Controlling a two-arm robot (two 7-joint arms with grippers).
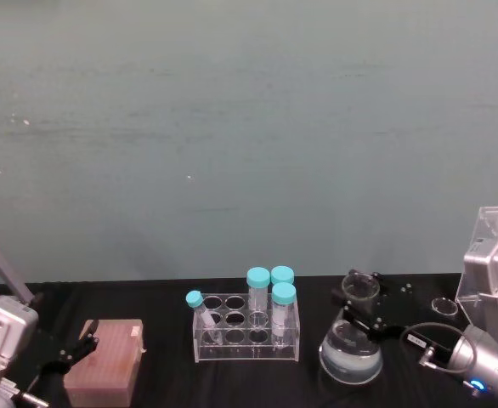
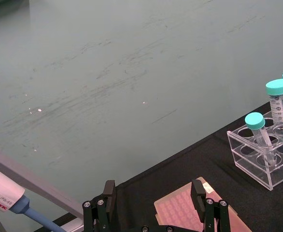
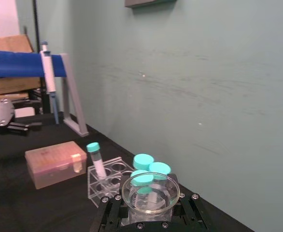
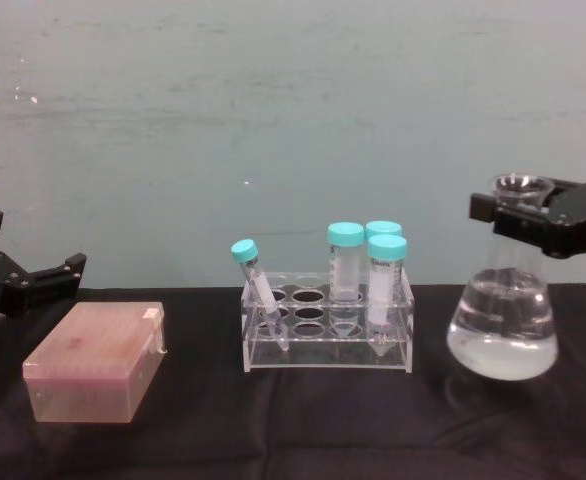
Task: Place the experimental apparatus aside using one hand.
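Observation:
A large conical flask (image 4: 503, 325) with clear liquid stands at the right of the black table. My right gripper (image 4: 518, 210) is shut around its neck just below the rim. In the right wrist view the flask's round mouth (image 3: 151, 193) sits between the two black fingers (image 3: 113, 205). From the head view, the flask (image 1: 351, 350) and right gripper (image 1: 361, 299) are right of centre. A tall clear acrylic rack (image 1: 489, 255) stands at the far right edge. My left gripper (image 1: 75, 350) hangs open at the lower left, holding nothing.
A clear tube rack (image 4: 328, 328) with several teal-capped tubes stands mid-table, left of the flask. A pink tip box (image 4: 95, 362) lies at the left, below the left gripper (image 2: 153, 193). A small glass dish (image 1: 443, 304) lies at the right. A pipette (image 2: 6, 195) hangs far left.

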